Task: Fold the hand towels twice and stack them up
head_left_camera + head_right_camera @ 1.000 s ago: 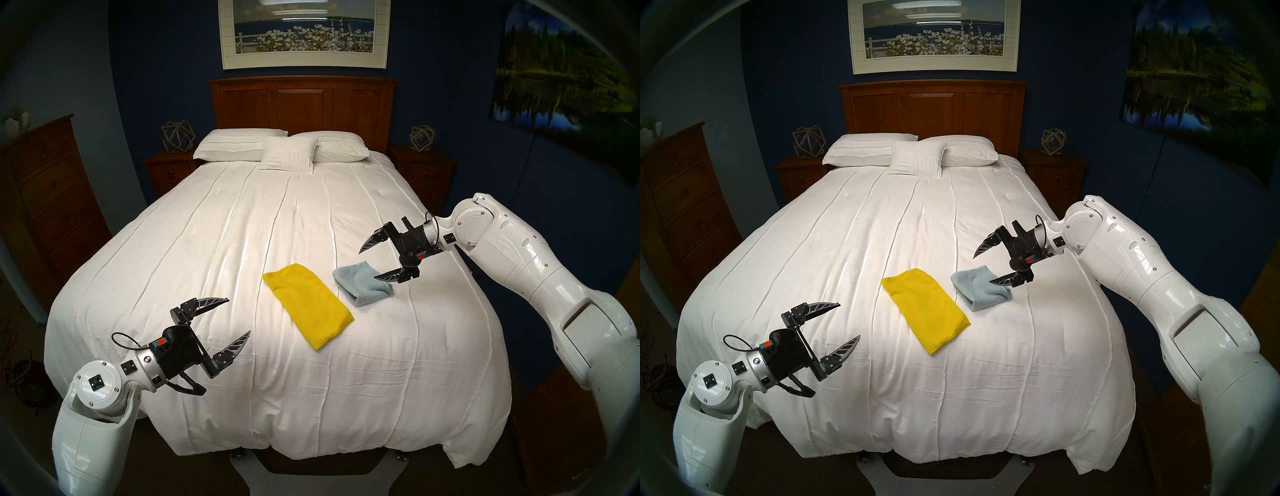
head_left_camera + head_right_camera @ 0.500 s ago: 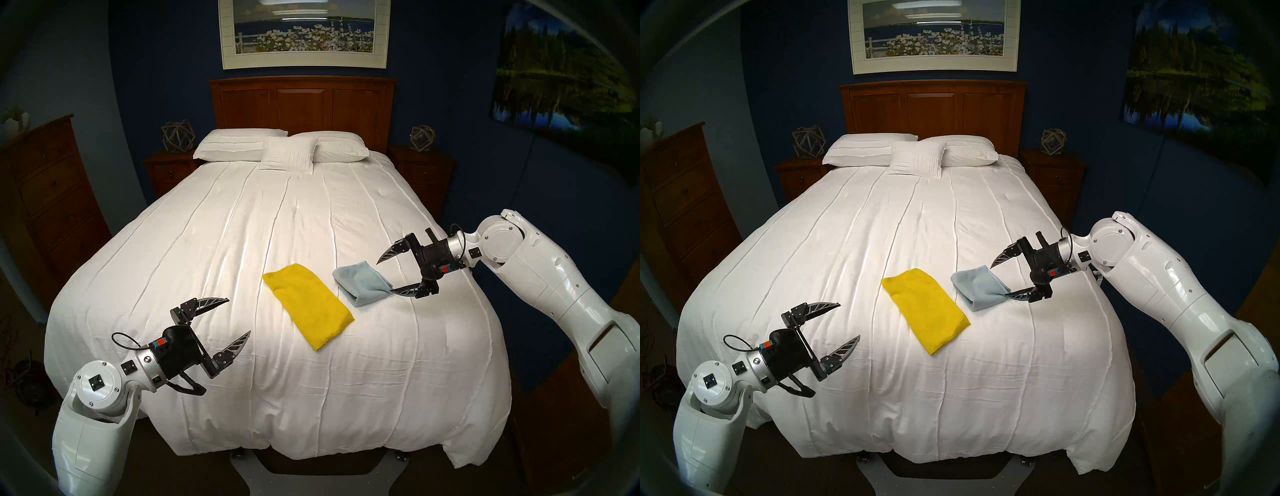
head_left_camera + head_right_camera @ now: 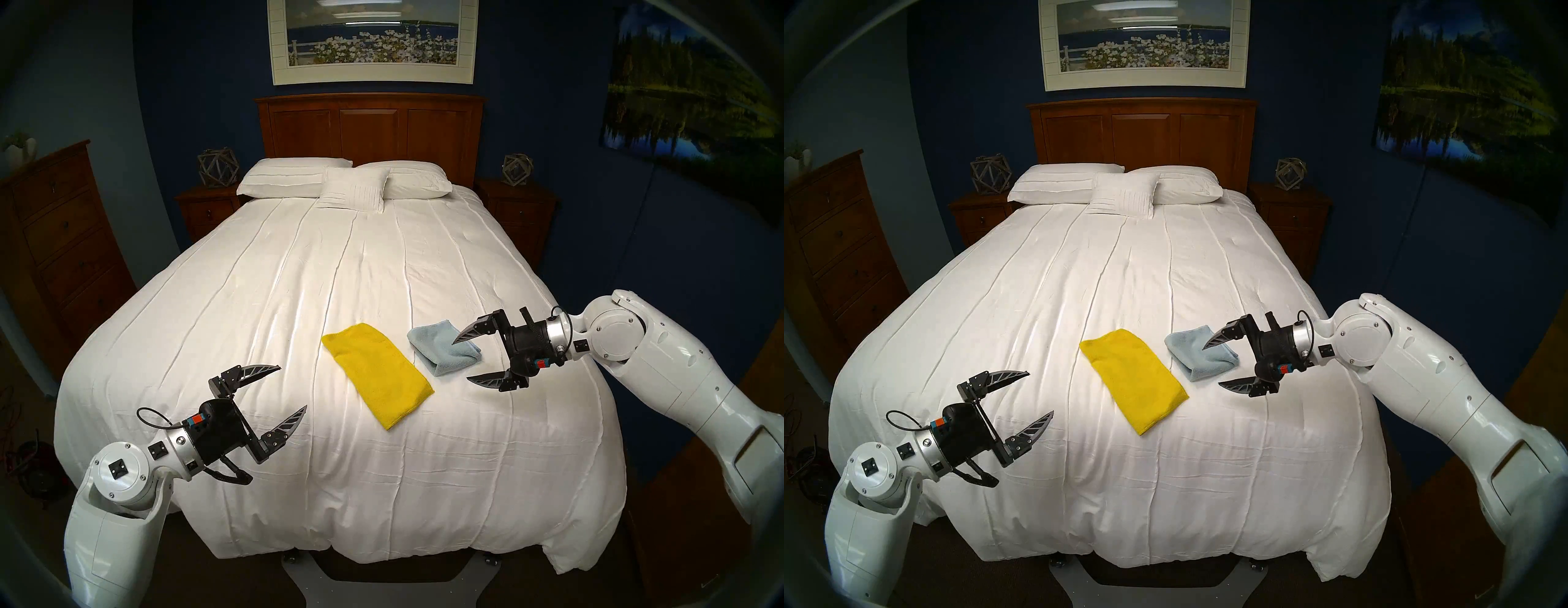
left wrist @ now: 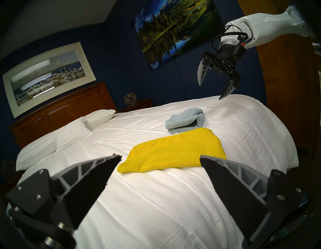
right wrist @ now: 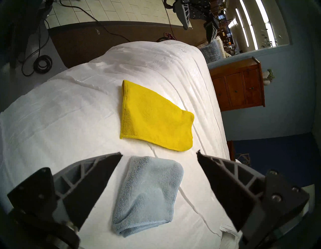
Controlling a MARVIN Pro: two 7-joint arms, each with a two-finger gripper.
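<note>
We see our right tool point(image 3: 460, 358) spread wide, empty, the blue towel point(image 3: 441, 347) just ahead of its tips on the bed point(image 3: 382, 467). The yellow towel point(image 3: 377, 373) lies beyond. Our left tool point(image 3: 292, 387) hangs spread too. No writing is legible.

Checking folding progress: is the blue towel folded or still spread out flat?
Folded: the blue towel lies as a small doubled bundle, layered edges showing at one end. How many folds, cannot tell.

Head pair overlooks the bed point(image 3: 382, 467) from its foot; wrist views cross it.
</note>
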